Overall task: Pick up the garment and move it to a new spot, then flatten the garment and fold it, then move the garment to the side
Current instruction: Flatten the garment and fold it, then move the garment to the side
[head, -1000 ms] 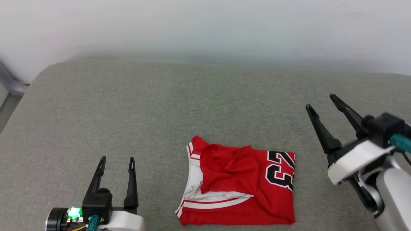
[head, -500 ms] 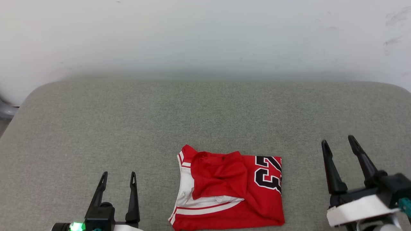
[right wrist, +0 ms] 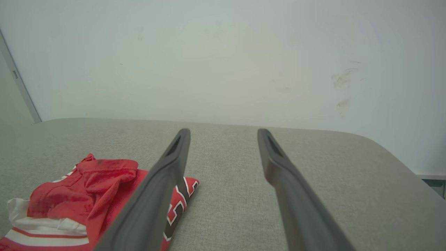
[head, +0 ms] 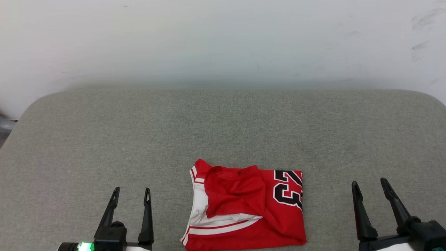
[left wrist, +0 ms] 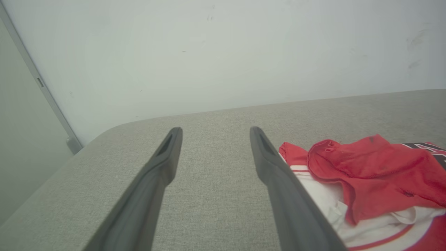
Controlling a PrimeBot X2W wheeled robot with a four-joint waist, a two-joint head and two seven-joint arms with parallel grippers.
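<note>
The garment (head: 247,209), a red jersey with white sleeve fabric and a black "23", lies folded into a compact rectangle near the front of the grey cushioned surface (head: 223,132). It also lies at the lower right of the left wrist view (left wrist: 369,174) and the lower left of the right wrist view (right wrist: 80,195). My left gripper (head: 131,191) stands open, empty, to the left of the garment and apart from it. Off to the garment's right, my right gripper (head: 369,183) is open and holds nothing.
A pale wall (head: 223,38) rises behind the surface. The surface's rounded corners show at the back left (head: 38,101) and back right (head: 432,96). A grey metal frame piece (left wrist: 41,87) stands past the left edge.
The right gripper has come down and back from a raised, tilted pose to the lower right. The camera view has shifted, showing more wall. The garment lies unmoved.
</note>
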